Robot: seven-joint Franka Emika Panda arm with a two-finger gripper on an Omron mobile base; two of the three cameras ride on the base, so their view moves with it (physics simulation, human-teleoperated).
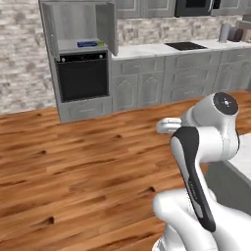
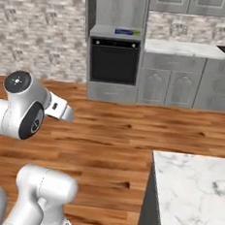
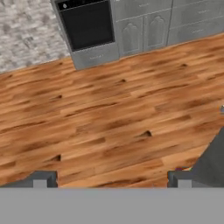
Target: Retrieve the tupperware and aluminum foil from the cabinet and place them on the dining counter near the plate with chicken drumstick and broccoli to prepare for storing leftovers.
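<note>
- Two dark fingertips (image 3: 40, 180) rise at the bottom of the hand view, set far apart: the claw (image 3: 111, 180) is spread wide and pinches nothing; below it lies bare wooden floor (image 3: 109, 113).
- Aluminum foil (image 1: 87, 43), a long blue box with a green end, rests on the shelf of the open cabinet (image 1: 78, 22) above the black oven (image 1: 82, 76); its lettering is too small to read.
- Foil and claw stand well apart, with a broad stretch of floor between them; in the hand view the oven's upper part is cut off by the top edge.
- Tupperware cannot be made out on the cabinet shelf; the open doors hide part of the interior.
- Dining counter (image 2: 194, 190), white veined marble, enters the right base view at lower right, cropped by the frame; just one corner is visible.
- Arm (image 1: 201, 147) covers the lower right of the left base view, concealing the floor behind it.
</note>
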